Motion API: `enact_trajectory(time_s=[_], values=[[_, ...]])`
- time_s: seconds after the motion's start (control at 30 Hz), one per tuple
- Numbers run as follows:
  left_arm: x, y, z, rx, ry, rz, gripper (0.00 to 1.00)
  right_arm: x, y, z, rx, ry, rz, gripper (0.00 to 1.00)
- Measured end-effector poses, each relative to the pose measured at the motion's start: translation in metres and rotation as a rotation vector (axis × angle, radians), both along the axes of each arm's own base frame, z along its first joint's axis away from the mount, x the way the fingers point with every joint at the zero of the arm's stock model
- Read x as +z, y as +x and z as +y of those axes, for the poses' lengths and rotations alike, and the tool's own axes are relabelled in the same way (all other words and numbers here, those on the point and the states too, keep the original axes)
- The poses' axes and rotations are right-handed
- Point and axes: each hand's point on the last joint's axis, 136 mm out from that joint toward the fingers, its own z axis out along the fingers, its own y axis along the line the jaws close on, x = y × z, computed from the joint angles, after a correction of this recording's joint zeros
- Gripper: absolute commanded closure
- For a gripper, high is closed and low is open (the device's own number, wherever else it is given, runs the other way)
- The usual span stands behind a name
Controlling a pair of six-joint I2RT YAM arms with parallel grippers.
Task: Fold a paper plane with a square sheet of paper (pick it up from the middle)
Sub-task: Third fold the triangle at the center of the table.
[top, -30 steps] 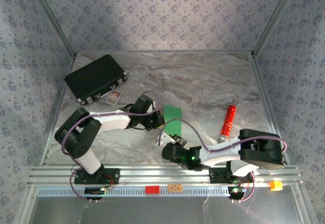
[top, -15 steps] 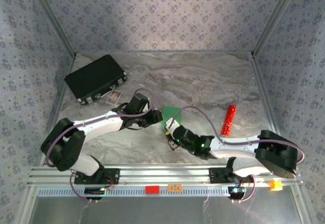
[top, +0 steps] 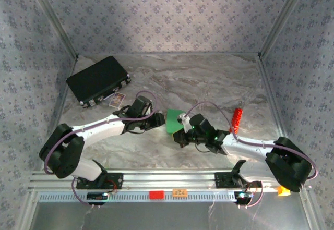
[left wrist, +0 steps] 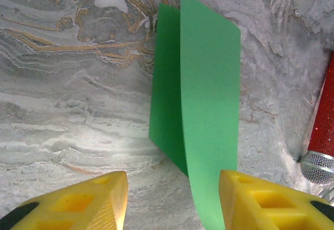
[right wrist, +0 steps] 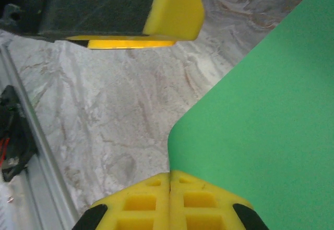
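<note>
**A:** How are the arms sitting right now?

**B:** Both reach low into the middle of the marbled grey table. The left arm stretches from its base out to the right. The right arm lies nearly flat and reaches left, so the two grippers almost meet. The left gripper has its yellow fingers roughly half apart, clamping nothing. The right gripper is pressed fully together and looks to be pinching the edge of the bright-green folded sheet of paper.

**A:** Which way's the paper pointing?

**B:** It's mid-table, right between the grippers, with one flap lifted above the other. From the left wrist, the crease and long axis run straight away from that gripper. A red glittery cylinder lies off to the right.
</note>
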Motion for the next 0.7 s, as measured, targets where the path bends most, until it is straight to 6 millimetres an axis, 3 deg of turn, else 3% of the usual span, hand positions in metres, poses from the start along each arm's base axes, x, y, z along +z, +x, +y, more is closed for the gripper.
enact_trajectory(time_s=[0.27, 0.43, 0.57, 0.7], values=[[0.003, 0.0, -0.003, -0.023, -0.006, -0.011, 0.62, -0.002, -0.025, 0.008, 0.119, 0.052, 0.091, 0.99], [0.008, 0.008, -0.017, -0.068, -0.029, -0.026, 0.76, -0.011, -0.031, 0.01, 0.147, 0.037, 0.126, 0.99], [-0.001, 0.012, -0.033, -0.118, -0.049, -0.004, 0.85, -0.017, -0.031, 0.01, 0.148, 0.029, 0.138, 0.99], [-0.019, 0.012, -0.044, -0.154, -0.054, 0.046, 0.87, -0.02, -0.03, 0.011, 0.147, 0.026, 0.141, 0.99]])
